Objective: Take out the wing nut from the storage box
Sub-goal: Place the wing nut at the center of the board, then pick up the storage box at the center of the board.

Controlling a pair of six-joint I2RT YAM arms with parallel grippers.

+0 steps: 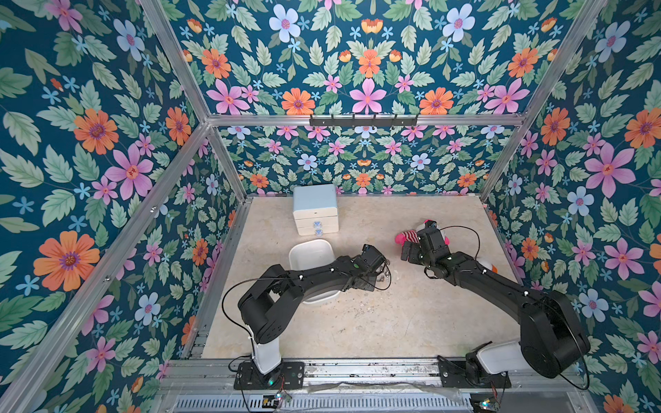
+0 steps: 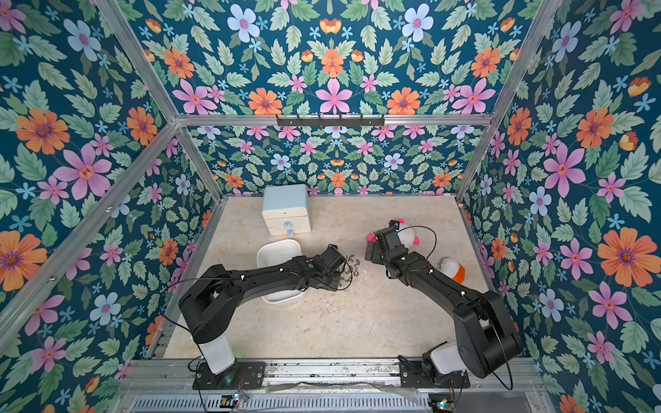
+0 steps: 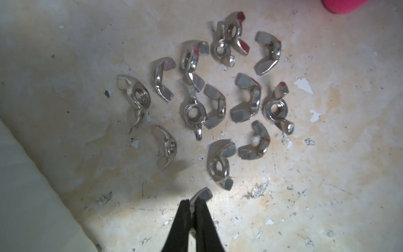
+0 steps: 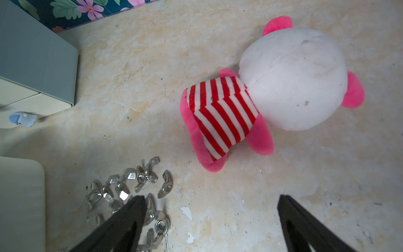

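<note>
**Wing nut pinched, clear of the box**

Table [image 1: 375, 321]: beige, marbled, scuffed.
Storage box [image 1: 309, 252]: plain white tub, rounded corners, shallow, open top; the left arm crosses over it.
Plush toy [image 4: 290, 87]: lies beneath the right arm.
Right gripper [image 4: 211, 198]: jaws wide apart, nothing between them.
Left gripper [image 3: 192, 204]: jaws clamped on one wing nut [image 3: 204, 194]. It is shiny silver metal, with one flat wing poking past the fingertips. It is over the table, outside the box, near the loose wing nuts [image 3: 193, 112] scattered there.
</note>
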